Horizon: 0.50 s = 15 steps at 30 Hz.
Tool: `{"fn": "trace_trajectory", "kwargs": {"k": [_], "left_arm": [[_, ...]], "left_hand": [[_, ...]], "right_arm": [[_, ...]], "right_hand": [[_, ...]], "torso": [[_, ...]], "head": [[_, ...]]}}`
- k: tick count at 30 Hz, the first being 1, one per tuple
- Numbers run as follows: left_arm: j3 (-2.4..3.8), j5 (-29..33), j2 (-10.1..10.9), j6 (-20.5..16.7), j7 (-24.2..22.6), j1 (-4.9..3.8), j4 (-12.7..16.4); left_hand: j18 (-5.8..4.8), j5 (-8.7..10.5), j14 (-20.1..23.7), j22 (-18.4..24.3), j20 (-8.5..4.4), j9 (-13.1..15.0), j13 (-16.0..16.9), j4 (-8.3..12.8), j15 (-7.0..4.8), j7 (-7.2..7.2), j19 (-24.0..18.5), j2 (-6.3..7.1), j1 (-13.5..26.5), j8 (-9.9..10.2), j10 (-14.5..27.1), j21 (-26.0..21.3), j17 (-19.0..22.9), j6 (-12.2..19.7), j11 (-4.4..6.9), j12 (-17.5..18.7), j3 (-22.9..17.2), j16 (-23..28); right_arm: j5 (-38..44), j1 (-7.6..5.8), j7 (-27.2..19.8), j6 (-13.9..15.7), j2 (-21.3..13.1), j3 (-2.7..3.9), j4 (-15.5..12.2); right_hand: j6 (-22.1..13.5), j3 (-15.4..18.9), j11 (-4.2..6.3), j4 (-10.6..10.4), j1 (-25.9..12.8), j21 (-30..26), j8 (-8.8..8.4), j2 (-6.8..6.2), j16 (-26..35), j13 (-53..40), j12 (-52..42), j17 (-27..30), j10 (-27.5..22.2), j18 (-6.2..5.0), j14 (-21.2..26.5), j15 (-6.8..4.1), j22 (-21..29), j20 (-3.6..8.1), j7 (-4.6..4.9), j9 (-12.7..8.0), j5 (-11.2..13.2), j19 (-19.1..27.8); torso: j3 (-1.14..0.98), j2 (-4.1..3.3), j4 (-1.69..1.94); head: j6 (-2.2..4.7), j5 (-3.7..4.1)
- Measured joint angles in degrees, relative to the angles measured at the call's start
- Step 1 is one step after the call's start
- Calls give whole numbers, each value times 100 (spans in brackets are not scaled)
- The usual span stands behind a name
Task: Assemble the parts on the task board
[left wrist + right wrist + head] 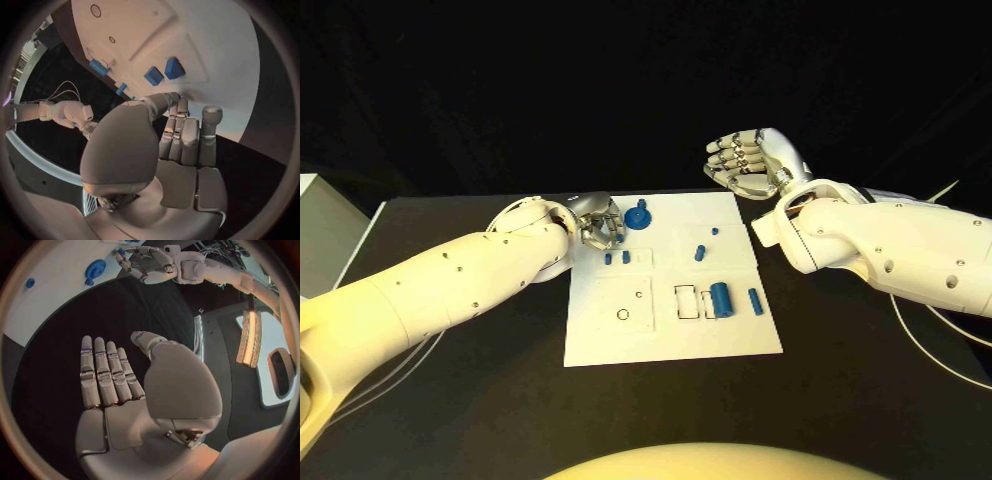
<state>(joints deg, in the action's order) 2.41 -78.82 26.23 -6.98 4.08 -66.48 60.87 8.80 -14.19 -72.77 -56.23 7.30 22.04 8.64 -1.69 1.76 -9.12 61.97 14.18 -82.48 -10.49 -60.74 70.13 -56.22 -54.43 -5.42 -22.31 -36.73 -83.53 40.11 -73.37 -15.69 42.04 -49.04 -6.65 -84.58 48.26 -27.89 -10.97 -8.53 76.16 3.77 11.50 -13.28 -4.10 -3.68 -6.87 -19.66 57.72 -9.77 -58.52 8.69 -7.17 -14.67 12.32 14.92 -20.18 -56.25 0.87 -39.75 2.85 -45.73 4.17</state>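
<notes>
The white task board (668, 340) lies mid-table. On it are a round blue part (638, 217), two small blue blocks (616, 258), two more small pieces (700, 251), a blue cylinder (721, 296) and a thin blue pin (756, 301). My left hand (599, 225) hovers at the board's far left corner, beside the round part. Its thumb (159, 102) is drawn in against the fingertips, with a speck of blue there; whether it pinches a part is unclear. My right hand (747, 160) is raised beyond the board's far right corner, fingers (103, 370) straight and holding nothing.
The board carries two ring outlines (622, 315) and rectangular slots (685, 301) near its front half. A white box (322, 230) stands at the table's left edge. Thin cables (935, 345) trail over the black table on the right.
</notes>
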Motion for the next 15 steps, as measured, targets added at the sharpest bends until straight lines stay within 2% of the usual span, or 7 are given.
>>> {"fn": "trace_trajectory", "kwargs": {"k": [11,13,15], "left_arm": [[3,17,63,-83,8,4,57],[3,17,68,-93,13,4,57],[5,16,80,-103,18,4,54]], "left_hand": [[0,0,20,-20,9,-94,50,13,-21,23,9,2,2,185,0,0,3,246,0,48,13,0],[0,0,42,1,9,-133,68,23,1,47,9,2,2,267,0,0,32,373,0,78,20,0],[0,0,40,7,8,-151,75,45,0,63,9,2,2,287,0,0,43,407,0,85,11,0]], "right_arm": [[14,1,46,-13,-28,-1,27],[26,1,71,-34,-30,-1,41],[60,1,108,-74,-33,-1,65]], "right_hand": [[0,89,-34,37,0,0,-34,0,22,0,88,118,-88,0,100,17,124,-38,0,-21,0,80],[51,146,-34,65,0,60,-56,0,-78,0,88,123,-88,0,-119,-52,152,35,14,-36,1,-73],[112,182,15,101,21,121,-56,21,-157,-1,88,123,-39,0,-295,-105,171,87,18,-40,49,-239]], "torso": [[2,0,2],[2,0,1],[1,-1,0]], "head": [[0,-13],[7,-19],[12,-26]]}}
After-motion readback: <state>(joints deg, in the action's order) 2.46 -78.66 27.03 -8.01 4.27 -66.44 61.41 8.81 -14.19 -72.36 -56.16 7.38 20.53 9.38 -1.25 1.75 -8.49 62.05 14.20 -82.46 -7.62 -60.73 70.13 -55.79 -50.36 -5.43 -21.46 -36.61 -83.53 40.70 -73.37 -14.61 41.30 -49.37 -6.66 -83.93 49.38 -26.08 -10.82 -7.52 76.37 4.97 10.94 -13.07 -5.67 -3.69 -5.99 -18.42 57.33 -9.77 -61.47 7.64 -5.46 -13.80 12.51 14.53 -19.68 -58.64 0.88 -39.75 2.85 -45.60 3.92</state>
